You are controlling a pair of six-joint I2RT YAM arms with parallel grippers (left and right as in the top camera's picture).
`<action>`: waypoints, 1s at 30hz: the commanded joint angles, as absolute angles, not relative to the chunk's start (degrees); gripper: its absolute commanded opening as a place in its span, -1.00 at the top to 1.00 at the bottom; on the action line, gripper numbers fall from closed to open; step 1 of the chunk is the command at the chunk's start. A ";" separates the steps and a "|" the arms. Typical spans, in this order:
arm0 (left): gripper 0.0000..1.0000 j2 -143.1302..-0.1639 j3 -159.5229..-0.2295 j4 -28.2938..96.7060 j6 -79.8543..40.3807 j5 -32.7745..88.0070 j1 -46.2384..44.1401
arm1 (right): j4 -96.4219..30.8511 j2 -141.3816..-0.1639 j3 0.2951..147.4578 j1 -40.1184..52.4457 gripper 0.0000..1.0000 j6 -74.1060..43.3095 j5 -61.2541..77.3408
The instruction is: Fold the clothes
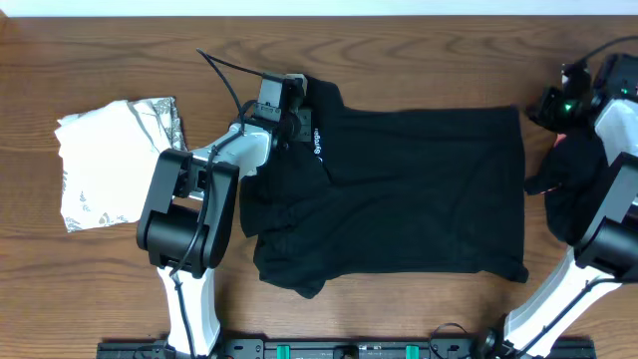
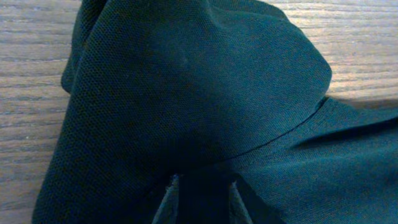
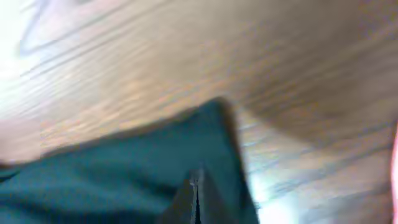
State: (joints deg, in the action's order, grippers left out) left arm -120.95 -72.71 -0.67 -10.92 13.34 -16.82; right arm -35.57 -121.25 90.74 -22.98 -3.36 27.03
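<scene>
Wooden table (image 1: 419,40) across the whole overhead frame. At its centre, a black short-sleeved shirt (image 1: 419,189): lies spread mostly flat, bunched along its left edge and rumpled at the lower left corner. At left of frame, well apart from it, a white, grey-printed garment (image 1: 105,165): sits folded into a rough square. At the right edge, a dark heap of clothes (image 1: 563,199): lies partly under the right arm.

Left gripper (image 2: 203,182) at the shirt's upper left corner: poised at a fold of the black fabric with partly open fingers, with the cloth tented up ahead of them in the left wrist view. Right gripper (image 3: 196,180) near the shirt's upper right corner: clenched tight, fingers together over a corner of dark fabric. Too blurred there to tell whether any cloth sits between them.

Small white logo (image 1: 319,143) just beside the left gripper. Sliver of pink (image 3: 394,162) at the right edge of the right wrist view.
</scene>
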 commanded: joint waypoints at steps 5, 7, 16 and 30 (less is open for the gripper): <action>0.42 -122.26 -71.48 1.56 -11.68 11.75 -16.03 | -40.93 -120.95 90.85 -16.03 0.97 1.39 19.35; 0.42 -122.26 -71.48 1.74 -11.68 11.75 -16.03 | -41.34 -121.71 90.59 -14.74 0.97 1.37 16.08; 0.42 -122.26 -71.48 2.55 -11.66 11.75 -16.03 | -37.87 -124.33 90.30 -13.04 0.98 1.34 12.80; 0.42 -122.26 -71.48 1.98 -11.66 11.73 -16.03 | -26.94 -135.98 90.30 -11.73 0.95 -3.99 12.47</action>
State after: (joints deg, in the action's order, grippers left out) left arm -120.73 -72.90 0.36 -10.92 13.32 -16.71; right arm -27.70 -129.34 91.72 -12.99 -1.08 14.17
